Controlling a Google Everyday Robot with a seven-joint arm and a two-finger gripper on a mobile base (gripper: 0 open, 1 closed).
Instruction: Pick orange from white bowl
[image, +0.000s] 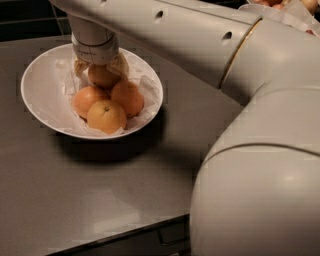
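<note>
The white bowl (40, 100) with crinkled paper lining sits on the dark table at the left. It holds several oranges. The duller tan orange (102, 76) lies at the back of the pile, behind three brighter ones (106, 116). My gripper (100, 67) comes down at a slant into the bowl from the arm above. Its pale fingers (120, 65) are on both sides of the tan orange, which still rests among the others. The wrist hides the top of that orange.
My large white arm (260, 150) fills the right half of the view. Another white bowl with red fruit (280, 6) peeks in at the top right. The table's front edge (115, 235) runs along the bottom, with a drawer handle below it.
</note>
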